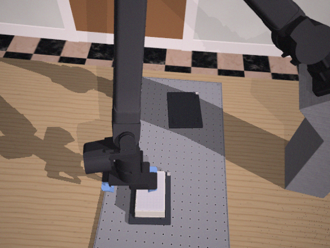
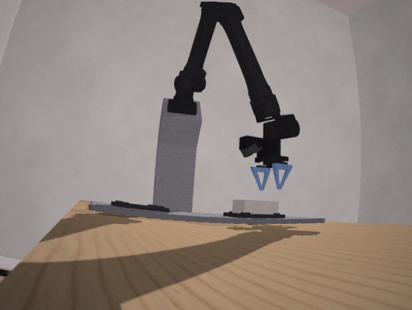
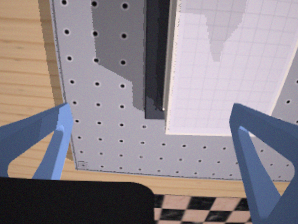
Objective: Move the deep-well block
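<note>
The white deep-well block (image 1: 151, 199) sits on the dark nest N1 (image 1: 149, 219) at the near end of the grey perforated plate. It also shows in the exterior view (image 2: 255, 206) and in the wrist view (image 3: 226, 50). The second dark nest N2 (image 1: 184, 110) lies empty at the far end of the plate, with a small white corner mark (image 1: 196, 93). My gripper (image 2: 270, 176) with blue fingers is open and empty, hovering above the block's far end, clear of it. In the wrist view the gripper (image 3: 156, 143) has the block's edge between its fingers, a little below.
The grey perforated plate (image 1: 182, 170) lies on a wooden table. The grey arm pedestal (image 1: 308, 136) stands at the right. The arm's long link (image 1: 128, 65) crosses above the plate's left side.
</note>
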`<action>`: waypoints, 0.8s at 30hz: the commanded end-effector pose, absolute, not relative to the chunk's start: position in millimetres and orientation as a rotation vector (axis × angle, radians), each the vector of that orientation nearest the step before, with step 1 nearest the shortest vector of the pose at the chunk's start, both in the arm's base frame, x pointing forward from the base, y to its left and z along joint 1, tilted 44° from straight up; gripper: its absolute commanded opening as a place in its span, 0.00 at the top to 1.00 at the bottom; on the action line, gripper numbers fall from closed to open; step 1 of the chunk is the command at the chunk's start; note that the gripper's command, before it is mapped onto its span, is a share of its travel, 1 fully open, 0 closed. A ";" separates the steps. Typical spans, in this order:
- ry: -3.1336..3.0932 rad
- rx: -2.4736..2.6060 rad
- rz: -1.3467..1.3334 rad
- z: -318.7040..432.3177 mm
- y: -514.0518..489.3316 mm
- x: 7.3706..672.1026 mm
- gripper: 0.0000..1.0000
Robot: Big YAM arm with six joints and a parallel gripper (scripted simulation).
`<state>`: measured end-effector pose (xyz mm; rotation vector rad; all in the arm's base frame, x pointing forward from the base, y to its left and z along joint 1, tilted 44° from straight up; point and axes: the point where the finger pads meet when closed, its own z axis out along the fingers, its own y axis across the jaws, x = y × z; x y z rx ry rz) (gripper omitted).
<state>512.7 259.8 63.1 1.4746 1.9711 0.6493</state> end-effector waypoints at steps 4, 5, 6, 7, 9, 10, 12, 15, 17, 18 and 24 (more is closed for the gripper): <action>1.929 1.502 0.688 66.3 255.2 486.8 0.00; 1.929 1.502 0.688 63.8 252.6 483.2 0.00; 1.930 1.502 0.688 61.2 250.2 479.5 0.00; 1.931 1.502 0.688 58.6 247.6 475.8 0.00; 1.928 1.505 0.686 56.1 243.6 472.9 0.00; 1.928 1.505 0.686 56.1 243.6 472.9 0.00; 1.926 1.506 0.683 51.9 237.3 467.9 0.00; 1.928 1.504 0.681 51.9 237.2 468.1 0.00; 1.925 1.503 0.686 53.9 238.3 469.9 0.00; 1.927 1.504 0.683 53.4 238.0 469.5 0.00; 1.929 1.505 0.679 52.8 237.6 468.9 0.00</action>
